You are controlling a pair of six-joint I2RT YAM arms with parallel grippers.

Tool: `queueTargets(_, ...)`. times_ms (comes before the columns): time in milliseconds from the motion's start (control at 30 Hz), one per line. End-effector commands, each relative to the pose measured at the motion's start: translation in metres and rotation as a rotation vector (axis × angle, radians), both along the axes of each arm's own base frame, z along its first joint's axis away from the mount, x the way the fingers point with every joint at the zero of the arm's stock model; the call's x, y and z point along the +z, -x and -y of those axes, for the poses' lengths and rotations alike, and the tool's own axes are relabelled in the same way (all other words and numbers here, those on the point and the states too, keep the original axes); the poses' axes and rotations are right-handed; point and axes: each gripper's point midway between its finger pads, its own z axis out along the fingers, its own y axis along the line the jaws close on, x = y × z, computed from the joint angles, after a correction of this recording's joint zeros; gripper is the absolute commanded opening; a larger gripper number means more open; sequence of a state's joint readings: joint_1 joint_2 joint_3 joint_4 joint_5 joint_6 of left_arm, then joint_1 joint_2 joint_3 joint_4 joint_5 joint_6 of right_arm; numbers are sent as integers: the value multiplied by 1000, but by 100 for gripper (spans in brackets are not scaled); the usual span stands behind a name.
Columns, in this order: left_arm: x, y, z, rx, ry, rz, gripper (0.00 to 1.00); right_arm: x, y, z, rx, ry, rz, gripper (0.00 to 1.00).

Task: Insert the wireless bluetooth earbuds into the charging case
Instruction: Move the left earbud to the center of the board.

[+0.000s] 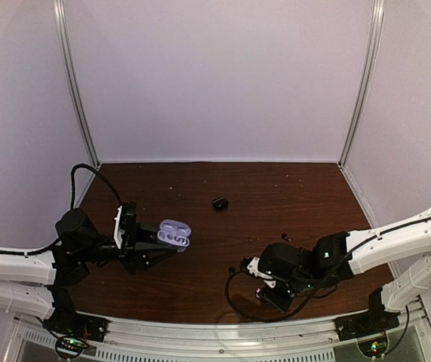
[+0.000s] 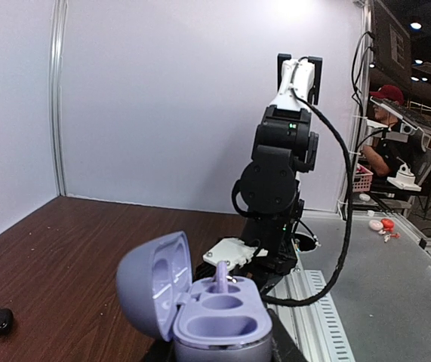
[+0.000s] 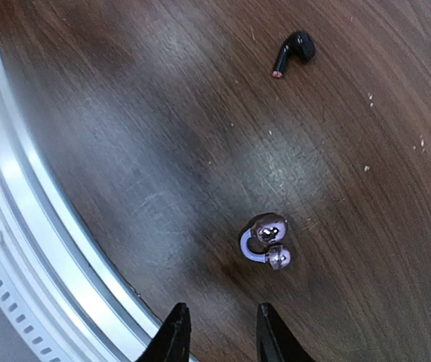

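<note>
Soft overhead light fills the top view: white walls (image 1: 215, 75) read lilac, the dark table (image 1: 275, 188) dim. In the left wrist view a hot spot burns out the far wall (image 2: 162, 98) (high up), and the near charging case (image 2: 223, 320) looks soft. The right wrist view has pale sheen on the table, glints on the lavender earbud (image 3: 266, 228), and a lens-bowed rail (image 3: 11, 249).

I work in a lab booth: white walls (image 1: 215, 75), metal posts (image 1: 75, 83) round the table (image 1: 298, 188), a person (image 2: 381, 121) seated beyond.
</note>
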State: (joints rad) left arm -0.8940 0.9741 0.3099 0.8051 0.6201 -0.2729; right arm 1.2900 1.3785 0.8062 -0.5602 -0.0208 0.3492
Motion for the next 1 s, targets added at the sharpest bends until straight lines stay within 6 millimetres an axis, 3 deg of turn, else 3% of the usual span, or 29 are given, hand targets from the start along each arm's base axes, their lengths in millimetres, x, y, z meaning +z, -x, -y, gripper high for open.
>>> queueTargets(0,9,-2,-3,22,31,17,0,-11,-7,2,-38,37,24,28)
queueTargets(233,9,-2,-3,27,33,16,0,-35,0,-5,-16,48,-30,21)
queueTargets(500,11,-3,-2,29,27,26,0,-47,-20,-11,-57,63,-17,17)
queueTargets(800,10,-5,-1,35,22,28,0,-47,-82,-5,-174,16,6,18)
queueTargets(967,9,-6,-1,42,18,28,0,-47,-113,-11,-204,-29,-2,20)
